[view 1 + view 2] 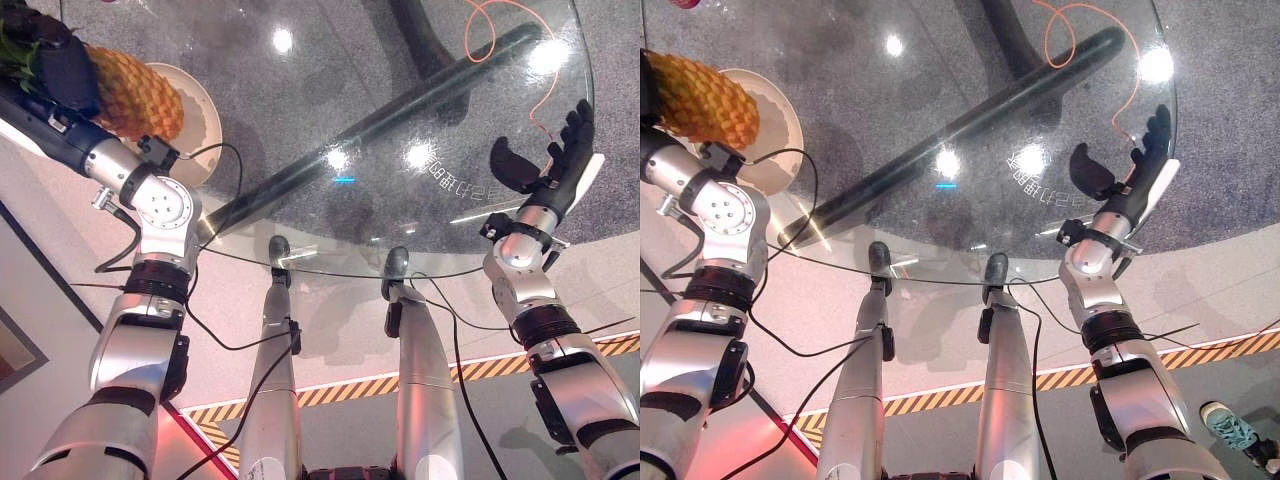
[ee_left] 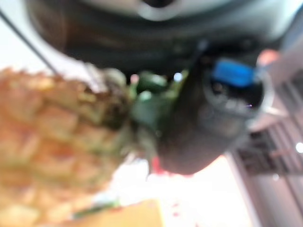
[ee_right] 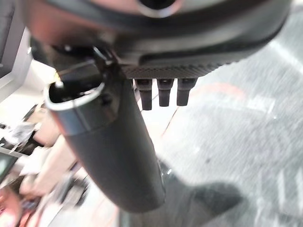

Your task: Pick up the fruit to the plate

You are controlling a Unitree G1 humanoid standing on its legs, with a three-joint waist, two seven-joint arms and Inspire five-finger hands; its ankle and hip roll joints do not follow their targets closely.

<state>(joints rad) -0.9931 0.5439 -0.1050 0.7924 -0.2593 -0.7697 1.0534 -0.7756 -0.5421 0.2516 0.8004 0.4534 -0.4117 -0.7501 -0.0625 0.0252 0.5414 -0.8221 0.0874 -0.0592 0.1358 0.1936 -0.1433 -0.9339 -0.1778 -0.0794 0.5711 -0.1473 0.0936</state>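
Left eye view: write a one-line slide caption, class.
Left hand holds a pineapple over the plate; right hand open above the glass table.

A: What's the tabletop (image 1: 420,120) like?
B: Round clear glass, with bright ceiling lights glinting off it. A dark base bar (image 1: 400,100) crosses beneath it, from lower left to upper right.
A: And the floor?
B: Speckled grey carpet (image 1: 1230,120) at top, pale tiles nearer, a yellow-and-black hazard stripe (image 1: 330,393) along the bottom; the orange cable (image 1: 1120,60) at upper right lies on the glass
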